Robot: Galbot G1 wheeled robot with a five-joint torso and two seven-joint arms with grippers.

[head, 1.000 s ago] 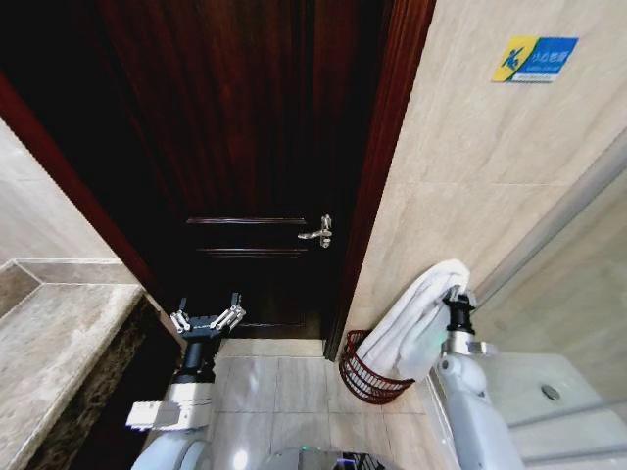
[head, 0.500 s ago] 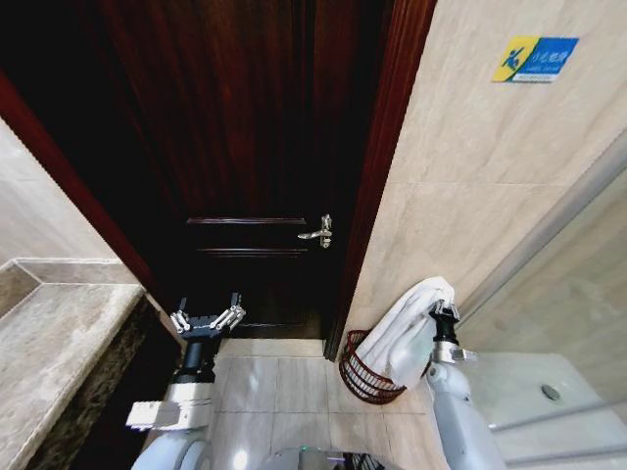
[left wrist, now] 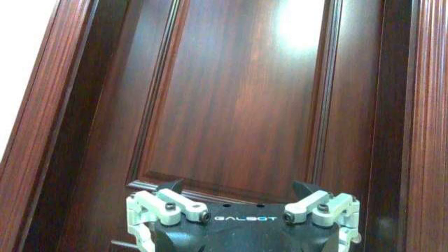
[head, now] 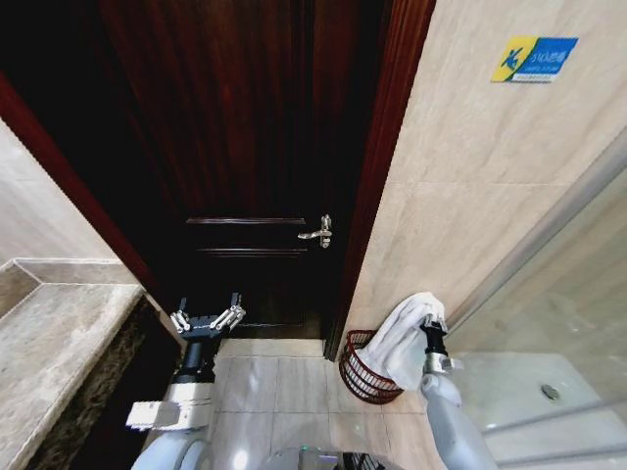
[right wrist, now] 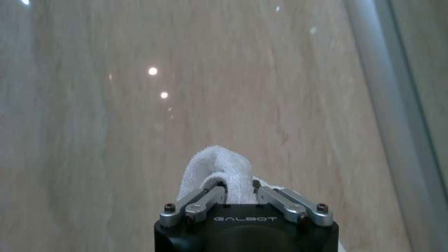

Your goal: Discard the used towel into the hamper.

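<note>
Fingers of the right gripper (head: 428, 326) stay clenched on the towel (head: 404, 340), now lowered, its tail over the hamper (head: 361, 374); release seems near. Left gripper (head: 207, 319) idles, fingers spread, facing the door (head: 255, 147).

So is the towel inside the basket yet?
Not all of it. The right gripper is shut on the towel, which hangs down over the hamper; its bottom end looks inside the rim.

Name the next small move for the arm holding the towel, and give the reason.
Probably lower a little more, then open. The right gripper is shut on the white towel, whose folds hang over the hamper by the wall. The left gripper waits open near the door.
</note>
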